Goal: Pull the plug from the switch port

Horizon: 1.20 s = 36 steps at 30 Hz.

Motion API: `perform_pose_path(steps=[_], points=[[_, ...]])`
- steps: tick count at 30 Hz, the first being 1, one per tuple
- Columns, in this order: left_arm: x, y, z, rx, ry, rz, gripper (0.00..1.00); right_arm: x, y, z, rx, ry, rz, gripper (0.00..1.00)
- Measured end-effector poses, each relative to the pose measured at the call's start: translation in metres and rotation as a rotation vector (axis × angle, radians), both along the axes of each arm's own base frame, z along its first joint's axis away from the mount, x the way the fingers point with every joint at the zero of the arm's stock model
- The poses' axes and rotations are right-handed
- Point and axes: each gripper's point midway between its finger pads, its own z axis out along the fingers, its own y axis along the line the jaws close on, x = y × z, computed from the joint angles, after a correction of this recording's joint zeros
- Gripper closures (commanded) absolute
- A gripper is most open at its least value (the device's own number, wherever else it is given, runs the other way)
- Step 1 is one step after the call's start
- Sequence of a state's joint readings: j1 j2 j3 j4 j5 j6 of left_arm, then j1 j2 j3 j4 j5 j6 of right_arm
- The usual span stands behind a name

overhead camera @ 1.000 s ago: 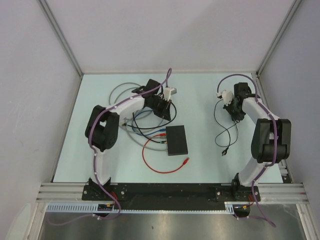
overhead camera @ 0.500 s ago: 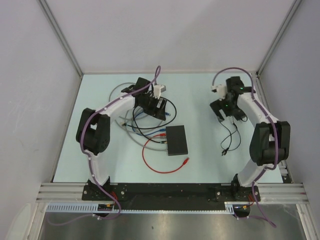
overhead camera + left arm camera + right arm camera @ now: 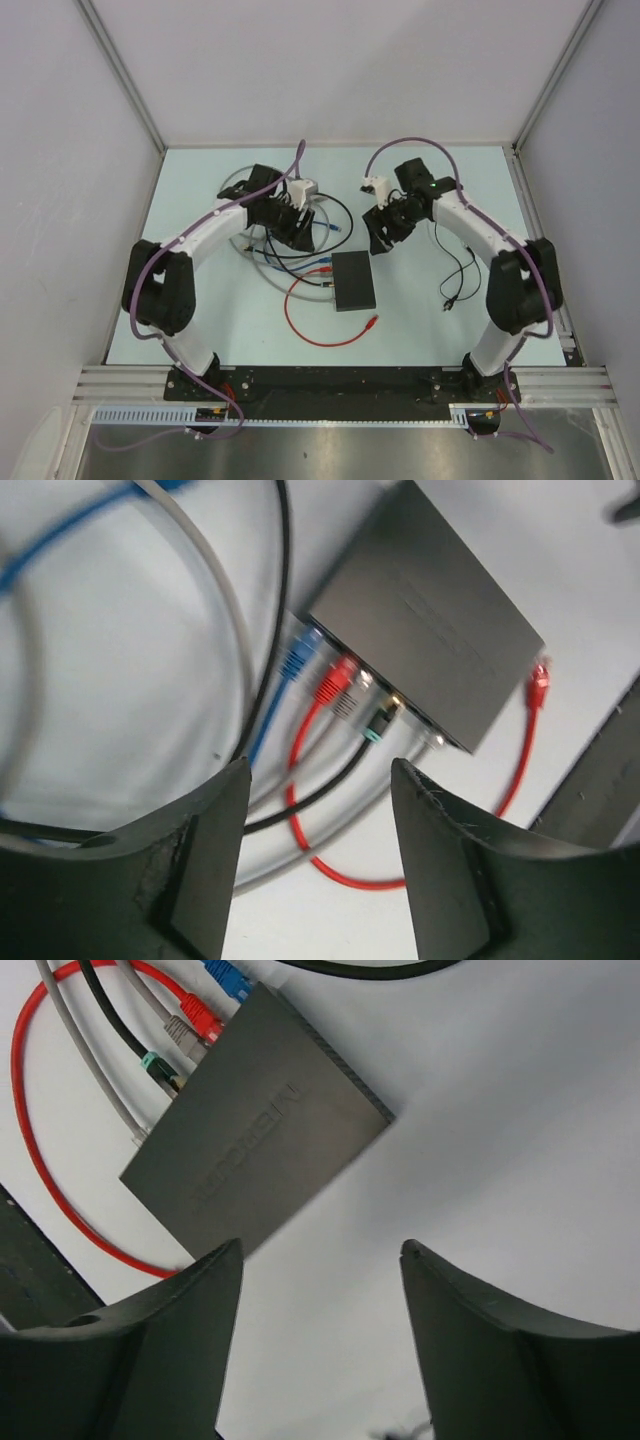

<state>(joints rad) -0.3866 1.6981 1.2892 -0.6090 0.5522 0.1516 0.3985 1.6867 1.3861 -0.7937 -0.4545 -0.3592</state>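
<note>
The switch is a flat matte-black box lying mid-table, also visible in the left wrist view and the right wrist view. Along its left edge sit a blue plug, a red plug, a black plug with a teal boot and a grey one. My left gripper hovers back-left of the switch, open and empty, above the cables leading to the plugs. My right gripper hangs just behind the switch, open and empty.
Grey, black and blue cables coil at the back left under the left arm. A red cable loops to a loose end in front of the switch. A thin black cable lies at the right. Walls enclose three sides.
The right arm swung inward toward the switch from the back right, the left one moved a little to the left. Both grippers went from shut to open.
</note>
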Motion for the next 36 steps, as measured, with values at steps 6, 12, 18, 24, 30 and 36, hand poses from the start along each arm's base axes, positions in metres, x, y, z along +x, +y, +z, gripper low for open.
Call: perform_pose_path(steps=[6, 12, 18, 24, 30, 36], points=[[-0.019, -0.002, -0.024, -0.007, 0.116, -0.044, 0.48, -0.009, 0.033, -0.047, 0.030, 0.148, 0.047, 0.55], [-0.018, -0.004, -0.063, 0.019, 0.225, -0.044, 0.50, -0.017, 0.052, -0.045, 0.070, 0.155, 0.089, 0.58], [-0.003, -0.011, -0.075, 0.025, 0.243, -0.036, 0.44, -0.021, 0.057, -0.050, 0.068, 0.173, 0.096, 0.58], [0.018, -0.020, -0.073, 0.008, 0.224, -0.021, 0.44, -0.022, 0.059, -0.058, 0.060, 0.189, 0.099, 0.55], [0.020, -0.025, -0.082, -0.010, 0.254, -0.015, 0.45, -0.025, 0.062, -0.061, 0.058, 0.194, 0.110, 0.56], [0.022, -0.031, -0.082, -0.055, 0.269, -0.010, 0.48, -0.030, 0.067, -0.068, 0.048, 0.209, 0.127, 0.76]])
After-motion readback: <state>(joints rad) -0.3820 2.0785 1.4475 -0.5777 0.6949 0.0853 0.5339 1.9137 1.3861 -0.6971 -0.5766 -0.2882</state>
